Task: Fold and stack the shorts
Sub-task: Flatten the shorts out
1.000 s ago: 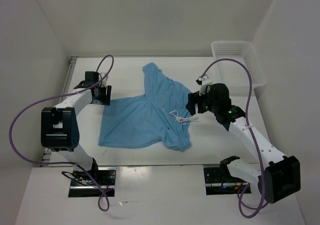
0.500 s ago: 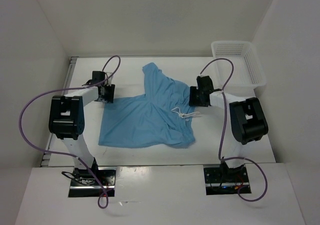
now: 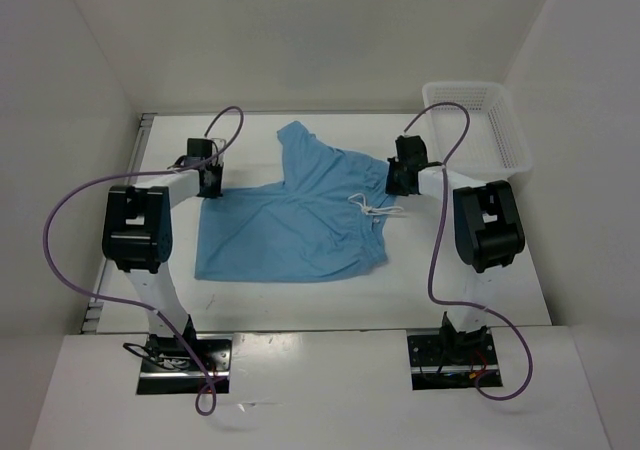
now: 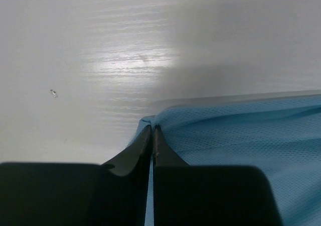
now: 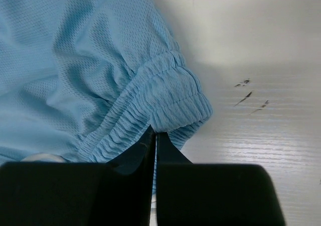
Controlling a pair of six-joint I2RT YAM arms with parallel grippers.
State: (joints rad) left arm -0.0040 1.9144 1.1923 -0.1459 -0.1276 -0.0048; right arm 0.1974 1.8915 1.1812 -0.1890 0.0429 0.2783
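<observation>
On left side of surface (image 3: 250, 300), left arm (image 3: 135, 228) stretched away from base, forearm low; left end effector (image 4: 152, 129) pressed together, pinching left corner of shorts (image 3: 290, 232), fingertips hiding corner itself. Shorts lie spread mid-surface, one leg angled toward back wall, white drawstring (image 3: 372, 206) at right side. Right arm (image 3: 485, 225) likewise extended; right end effector (image 5: 154, 131) clamped on gathered waistband (image 5: 165, 93), grip hidden from above. White basket (image 3: 470, 87) in far right corner.
</observation>
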